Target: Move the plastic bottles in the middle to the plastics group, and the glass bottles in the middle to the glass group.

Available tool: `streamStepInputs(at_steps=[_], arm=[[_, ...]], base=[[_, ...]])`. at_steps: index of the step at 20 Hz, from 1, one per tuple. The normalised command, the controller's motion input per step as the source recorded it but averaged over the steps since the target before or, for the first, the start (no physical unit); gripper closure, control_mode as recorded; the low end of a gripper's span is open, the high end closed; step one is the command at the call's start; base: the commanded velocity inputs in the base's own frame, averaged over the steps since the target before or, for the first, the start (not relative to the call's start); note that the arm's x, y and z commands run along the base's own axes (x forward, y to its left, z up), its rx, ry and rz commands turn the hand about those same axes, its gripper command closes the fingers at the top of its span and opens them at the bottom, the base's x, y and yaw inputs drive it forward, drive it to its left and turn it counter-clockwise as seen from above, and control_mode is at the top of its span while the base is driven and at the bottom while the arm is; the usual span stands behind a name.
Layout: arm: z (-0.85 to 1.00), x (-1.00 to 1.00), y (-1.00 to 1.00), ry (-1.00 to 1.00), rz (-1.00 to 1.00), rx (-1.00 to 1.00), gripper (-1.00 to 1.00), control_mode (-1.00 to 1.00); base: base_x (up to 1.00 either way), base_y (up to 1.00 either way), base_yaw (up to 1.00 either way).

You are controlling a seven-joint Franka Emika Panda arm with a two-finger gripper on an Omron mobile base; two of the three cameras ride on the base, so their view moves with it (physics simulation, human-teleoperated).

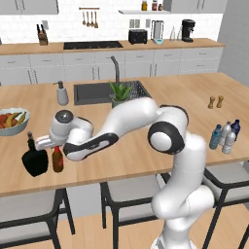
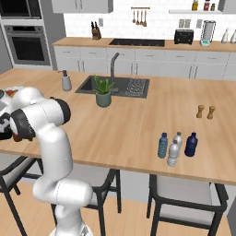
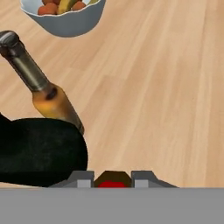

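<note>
Red-capped glass bottle [image 3: 112,180] is sitting upright between my pincer [image 3: 112,183] tips at bottom centre, clamped narrow; I'm seeing the squat black bottle [image 3: 39,151] just left, nearly touching.

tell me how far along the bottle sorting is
Nearly done. Four plastic bottles stand clustered at the right of the counter, none left in the middle. In hand: the gripper is shut on the red-capped brown bottle, which stands beside the squat black bottle. Left: let go and pull away.
</note>
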Motion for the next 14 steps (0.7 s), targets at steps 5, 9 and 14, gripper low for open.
streamStepInputs(at_steps=[5,9,14], arm=[[-0.11,0.11,0.18,0.0,0.0,0.0,1.0,-1.0],[-0.22,0.02,0.0,0.0,0.0,0.0,1.0,-1.0],[-0.17,-0.02,-0.17,0.0,0.0,0.0,1.0,-1.0]], base=[[0.0,0.0,0.0],[0.0,0.0,0.0],[0.0,0.0,0.0]])
